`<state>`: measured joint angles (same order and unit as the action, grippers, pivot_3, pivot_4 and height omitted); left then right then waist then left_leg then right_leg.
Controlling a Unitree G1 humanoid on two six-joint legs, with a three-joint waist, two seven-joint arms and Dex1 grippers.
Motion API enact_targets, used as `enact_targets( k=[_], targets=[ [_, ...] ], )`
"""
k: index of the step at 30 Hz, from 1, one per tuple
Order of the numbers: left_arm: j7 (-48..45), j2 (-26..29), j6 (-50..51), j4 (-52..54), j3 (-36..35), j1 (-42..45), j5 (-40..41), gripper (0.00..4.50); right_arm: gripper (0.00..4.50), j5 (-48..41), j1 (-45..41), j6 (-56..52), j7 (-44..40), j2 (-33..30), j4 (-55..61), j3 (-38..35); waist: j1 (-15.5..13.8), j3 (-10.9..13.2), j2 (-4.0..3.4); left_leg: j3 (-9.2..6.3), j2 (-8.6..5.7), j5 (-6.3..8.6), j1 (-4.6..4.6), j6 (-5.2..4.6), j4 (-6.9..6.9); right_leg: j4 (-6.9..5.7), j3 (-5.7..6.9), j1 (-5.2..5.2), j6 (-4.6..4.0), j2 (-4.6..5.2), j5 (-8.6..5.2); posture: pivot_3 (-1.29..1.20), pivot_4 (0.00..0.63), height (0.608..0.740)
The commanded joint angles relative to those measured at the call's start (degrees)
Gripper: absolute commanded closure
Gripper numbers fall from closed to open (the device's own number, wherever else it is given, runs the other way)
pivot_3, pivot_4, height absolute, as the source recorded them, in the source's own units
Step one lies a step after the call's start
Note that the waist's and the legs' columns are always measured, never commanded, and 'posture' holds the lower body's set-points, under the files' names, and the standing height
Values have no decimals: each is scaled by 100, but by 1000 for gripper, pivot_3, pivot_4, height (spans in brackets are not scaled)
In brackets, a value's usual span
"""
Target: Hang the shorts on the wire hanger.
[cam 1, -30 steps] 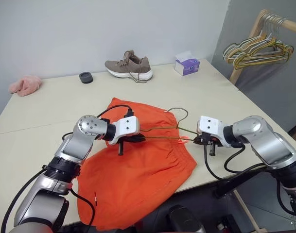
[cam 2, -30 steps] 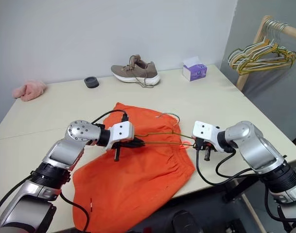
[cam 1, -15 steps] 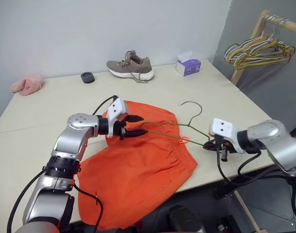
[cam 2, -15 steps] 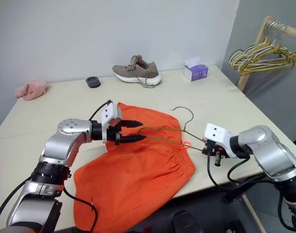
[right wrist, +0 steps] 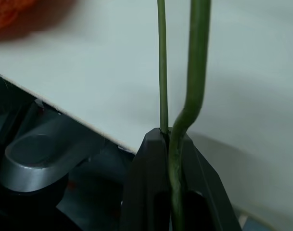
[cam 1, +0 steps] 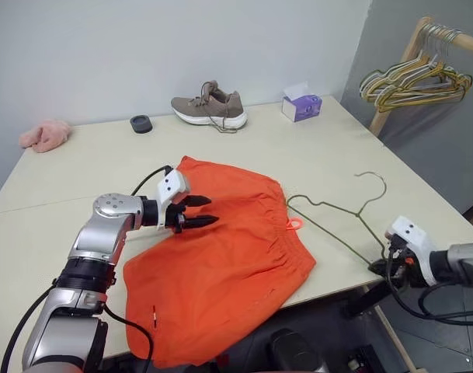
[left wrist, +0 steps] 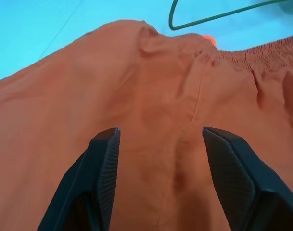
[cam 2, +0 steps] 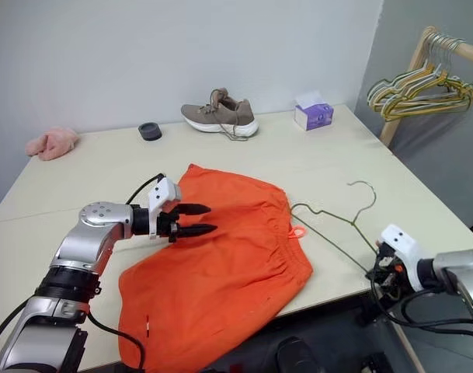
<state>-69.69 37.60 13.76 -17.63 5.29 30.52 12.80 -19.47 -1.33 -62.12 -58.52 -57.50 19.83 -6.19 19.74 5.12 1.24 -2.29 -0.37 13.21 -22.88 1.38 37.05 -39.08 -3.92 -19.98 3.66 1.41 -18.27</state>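
On the pale bench (cam 1: 81, 167), spread flat near the front edge with one leg hanging over it: the orange shorts (cam 1: 220, 264), waistband toward the right and a small orange loop (cam 1: 295, 224) at that hem. Just right of the waistband, clear of the cloth: the wire hanger (cam 1: 337, 221), hook up and away from the robot, one corner pinched at the bench's right edge. Further back, well apart from all this: a brown shoe (cam 1: 208, 106), a purple tissue box (cam 1: 300, 105), a pink cloth (cam 1: 40, 135), a small dark disc (cam 1: 140, 123); off the bench to the right, a bunch of coloured hangers (cam 1: 411, 78) on a wooden rack.

Left gripper (cam 1: 199, 211) low over the upper left part of the shorts, jaws wide, nothing between them. Right gripper (cam 1: 382, 266) at the right edge, jaws clamped tight on the hanger's wire.

Probably the step in hand: taking up the shorts to feed them over the hanger. Best done by closing on the waistband rather than the slack middle, catching one layer cleanly, and keeping the hanger steady and level so the thin cloth slides onto the bar without bunching. Risk: the wire twisting in so narrow a pinch.

From the left wrist: both pads (left wrist: 100, 163) spread above wrinkled cloth, not touching it as far as can be told. From the right wrist: two strands of wire (right wrist: 161, 67) running into the closed jaws, a detail too small to read from the head.
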Motion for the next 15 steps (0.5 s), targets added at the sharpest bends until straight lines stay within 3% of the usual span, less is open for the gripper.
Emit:
enact_targets(
  k=[1,9,15],
  targets=[
    [-73,80,-217,305,41,-45,-63,1637,4500,-325,232,-274,26,-119,381,-303,-3,0,0,2,1,0,1,0,0,1,-3,0,1,-4,0,-369,63,740],
    [-64,72,-365,276,101,-63,-127,1637,4500,-846,283,-610,-47,-298,652,-150,-15,1,1,8,4,0,0,0,0,4,-8,-2,4,-10,-2,-364,62,740],
    [75,57,-531,58,35,-53,-243,1637,4500,-1281,-158,-711,-122,-326,725,-48,-31,1,1,10,6,0,0,0,-2,5,-10,-4,5,-11,-3,-359,61,740]
  ],
)
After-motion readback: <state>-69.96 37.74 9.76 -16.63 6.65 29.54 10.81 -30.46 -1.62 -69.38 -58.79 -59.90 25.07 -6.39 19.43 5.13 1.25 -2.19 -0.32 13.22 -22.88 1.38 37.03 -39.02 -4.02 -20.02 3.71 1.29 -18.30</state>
